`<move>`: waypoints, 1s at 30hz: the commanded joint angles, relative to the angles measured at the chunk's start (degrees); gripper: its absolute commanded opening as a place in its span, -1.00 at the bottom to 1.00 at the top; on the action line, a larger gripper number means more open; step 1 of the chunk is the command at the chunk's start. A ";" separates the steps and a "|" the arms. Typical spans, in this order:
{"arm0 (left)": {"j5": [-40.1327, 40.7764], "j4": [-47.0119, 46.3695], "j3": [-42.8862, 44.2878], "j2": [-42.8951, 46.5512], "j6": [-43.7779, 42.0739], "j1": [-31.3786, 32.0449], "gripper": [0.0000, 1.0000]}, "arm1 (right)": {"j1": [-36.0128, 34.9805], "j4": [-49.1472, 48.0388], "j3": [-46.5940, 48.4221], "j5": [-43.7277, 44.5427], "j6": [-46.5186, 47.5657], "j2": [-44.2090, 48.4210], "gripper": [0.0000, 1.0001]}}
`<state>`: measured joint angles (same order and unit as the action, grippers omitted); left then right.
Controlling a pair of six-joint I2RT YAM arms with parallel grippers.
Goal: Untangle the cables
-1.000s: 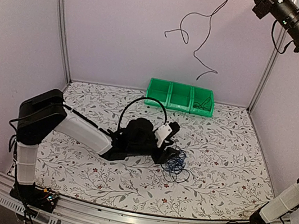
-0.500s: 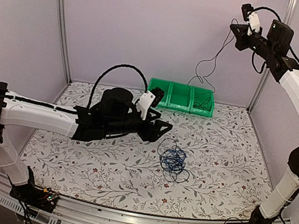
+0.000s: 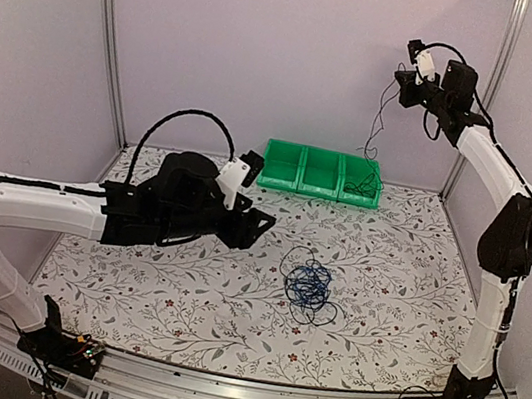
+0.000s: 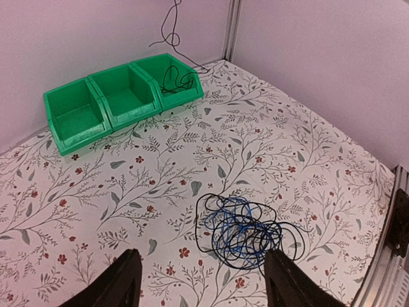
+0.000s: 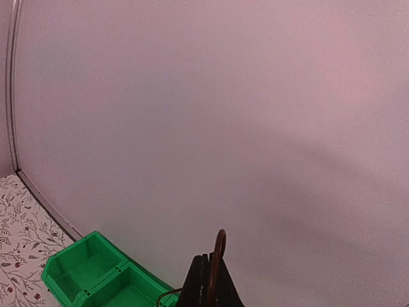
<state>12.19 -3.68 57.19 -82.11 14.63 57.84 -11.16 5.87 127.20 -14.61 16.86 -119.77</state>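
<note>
A small loose tangle of thin black and blue cables lies on the floral table, right of centre. My left gripper hovers open to its upper left. In the left wrist view the tangle sits between and just beyond the two spread fingers, and nothing touches it. My right gripper is raised high near the back wall, shut on one thin black cable. That cable hangs down into the right compartment of the green bin. In the right wrist view a loop of it pokes out above the shut gripper.
The green three-compartment bin stands against the back wall; some black cable lies coiled in its right compartment. Metal frame posts stand at the back corners, and a rail runs along the near edge.
My left arm lifted off the tangle and drew back to the left with its jaws open. My right arm came down and leftward, lowering the hanging cable's end into the bin.
</note>
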 commanded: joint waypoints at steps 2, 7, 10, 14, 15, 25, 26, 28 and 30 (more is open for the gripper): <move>2.77 5.93 1.64 0.13 0.70 -0.63 0.36 | 1.53 -4.31 2.65 1.34 -1.13 -5.02 -1.00; 3.60 7.34 2.35 -0.29 1.28 -0.66 0.36 | 2.15 -4.99 2.71 1.54 -1.76 -8.81 -1.00; 4.15 8.09 2.89 -0.57 1.32 -0.63 0.36 | 2.22 -4.91 2.63 1.77 -1.45 -10.88 -1.00; 4.49 9.00 3.44 -1.16 1.03 -0.64 0.36 | 2.33 -4.39 2.00 1.91 -0.75 -12.85 -1.00; 4.64 9.22 3.60 -1.35 0.95 -0.67 0.36 | 2.35 -4.36 1.64 1.99 -0.64 -13.03 -1.00; 4.76 9.59 4.15 -3.03 0.31 -1.25 0.36 | 3.59 -3.99 -0.77 2.44 -0.83 -12.45 -1.00; 4.70 9.48 4.16 -3.24 0.17 -1.35 0.36 | 3.58 -3.97 -1.29 1.92 -0.39 -11.66 -1.00; 4.49 9.10 4.16 -3.55 -0.09 -1.46 0.36 | 3.53 -4.42 -3.20 0.60 -0.26 -9.65 -1.00; 4.22 8.80 4.16 -3.88 -0.22 -1.63 0.36 | 3.56 -5.30 -4.72 -1.27 -0.53 -7.62 -1.00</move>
<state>16.34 5.41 60.03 -84.90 15.05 57.23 -7.84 2.35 125.32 -12.91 16.56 -132.49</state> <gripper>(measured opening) 0.679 0.021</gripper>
